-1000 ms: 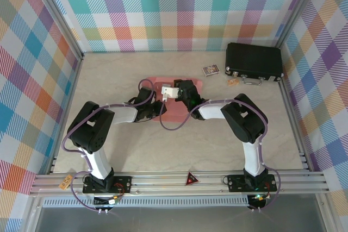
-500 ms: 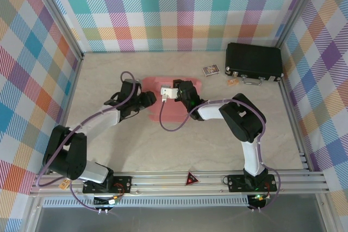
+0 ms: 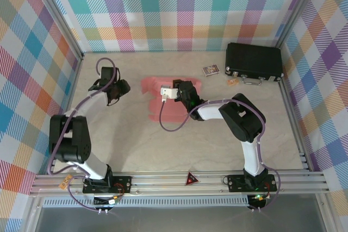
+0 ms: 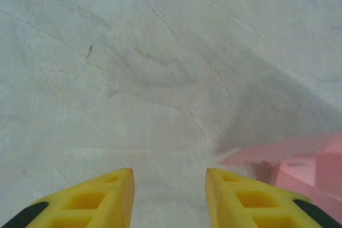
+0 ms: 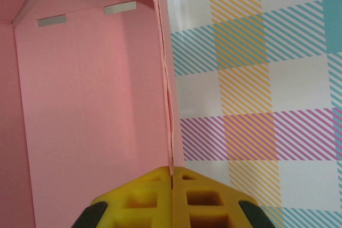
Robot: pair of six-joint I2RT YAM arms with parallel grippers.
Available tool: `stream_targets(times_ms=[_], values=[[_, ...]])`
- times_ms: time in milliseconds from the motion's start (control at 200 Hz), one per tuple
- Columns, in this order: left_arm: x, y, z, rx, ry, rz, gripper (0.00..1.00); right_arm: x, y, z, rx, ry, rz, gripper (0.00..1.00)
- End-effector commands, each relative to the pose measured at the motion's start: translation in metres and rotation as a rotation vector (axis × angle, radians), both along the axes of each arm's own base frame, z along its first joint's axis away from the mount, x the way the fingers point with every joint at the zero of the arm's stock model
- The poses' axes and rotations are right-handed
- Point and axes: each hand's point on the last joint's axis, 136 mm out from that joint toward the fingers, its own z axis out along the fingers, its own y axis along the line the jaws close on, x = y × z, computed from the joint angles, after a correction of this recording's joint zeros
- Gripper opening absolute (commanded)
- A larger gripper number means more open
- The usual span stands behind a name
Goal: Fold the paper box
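Top external is showing you the box (image 3: 182, 83) lying near the middle of the table (image 3: 136, 145), a salmon-pink card piece with the right tool (image 3: 175, 92) sitting over it. Right wrist is giving you the inside of it: plain pink card faces folding up around a hollow, with two small grey strips (image 5: 52, 21) sitting near the far fold. A thin upright wall is running straight down into the yellow fingers (image 5: 144, 198). Your right tool is clenching that wall edge, jaws pressed together on the card, and the plaid backdrop (image 5: 256, 78) is showing beyond it.

Your left arm is reaching toward the left side of the table, and the left tool (image 3: 119, 88) is hanging well apart from the box. Left wrist is showing you its fingers standing apart, released, over bare table, with a corner of the box lying just to their right.

A black case (image 3: 254, 62) is lying closed in the far right corner, so you cannot tell what it is holding. A small patterned packet (image 3: 211, 69) is lying just left of it, and a tan scrap (image 3: 234, 82) is lying near its front edge, both apart from the box. A purple cable (image 3: 162, 118) from the right arm is looping over the box's near edge.
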Motion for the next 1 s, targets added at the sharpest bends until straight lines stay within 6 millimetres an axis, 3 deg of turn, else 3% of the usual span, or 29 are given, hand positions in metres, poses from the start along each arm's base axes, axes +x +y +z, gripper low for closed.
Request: stream_targets(times_ms=[0, 200, 545, 725, 995], values=[[0.021, -0.009, -0.008, -0.017, 0.019, -0.071, 0.38, -0.006, 0.009, -0.011, -0.023, 0.027, 0.031, 0.03], [0.051, -0.025, -0.037, -0.067, 0.082, -0.138, 0.37, -0.005, 0.009, -0.008, -0.025, 0.024, 0.032, 0.03], [0.06, -0.052, -0.071, -0.15, 0.205, -0.253, 0.37, -0.001, 0.015, -0.005, -0.019, 0.02, 0.038, 0.03], [0.055, -0.074, -0.071, -0.196, 0.216, -0.341, 0.37, 0.001, 0.016, -0.008, -0.023, 0.023, 0.037, 0.03], [0.038, -0.085, -0.058, -0.244, 0.187, -0.382, 0.36, 0.005, 0.018, -0.009, -0.023, 0.023, 0.032, 0.03]])
